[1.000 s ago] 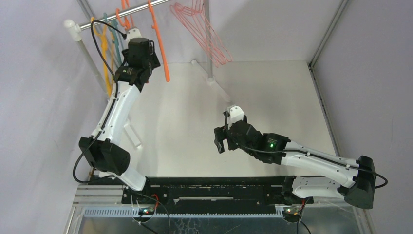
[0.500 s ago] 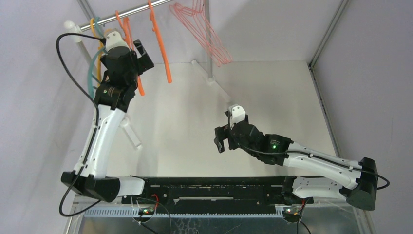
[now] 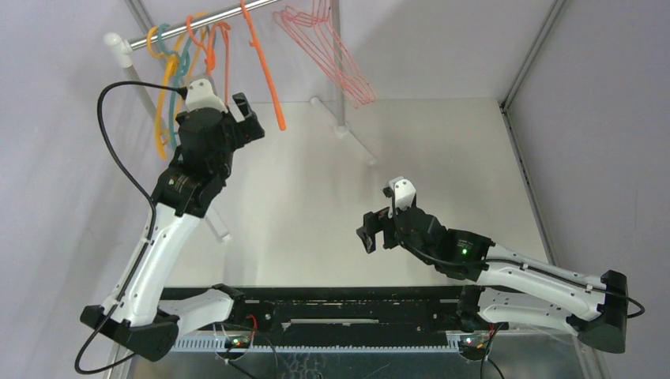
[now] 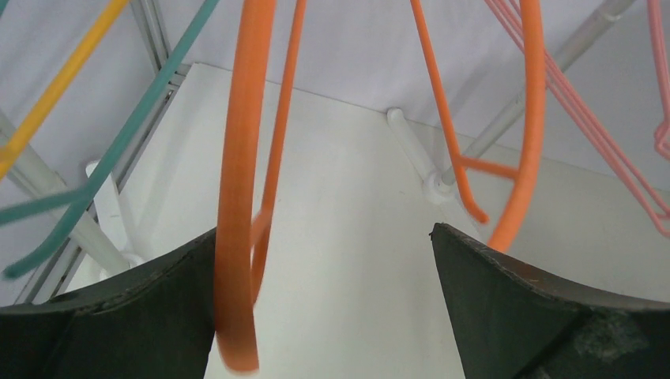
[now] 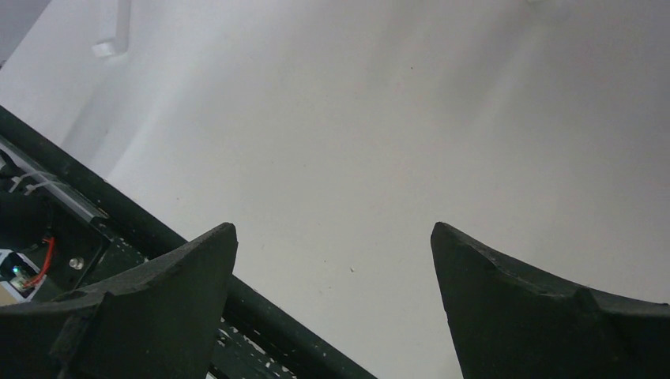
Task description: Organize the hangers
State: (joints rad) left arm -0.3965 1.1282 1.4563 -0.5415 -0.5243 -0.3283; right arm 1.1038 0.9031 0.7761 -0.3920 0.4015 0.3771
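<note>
While the left gripper (image 3: 246, 117) gaped wide open and empty, an orange hanger (image 4: 237, 197) hung just beside its left finger. A teal hanger (image 4: 118, 142) and a yellow hanger (image 4: 63, 79) hung farther left, and pink hangers (image 4: 600, 142) to its right. The right gripper (image 5: 332, 229) gaped empty over the table (image 5: 395, 118).
</note>
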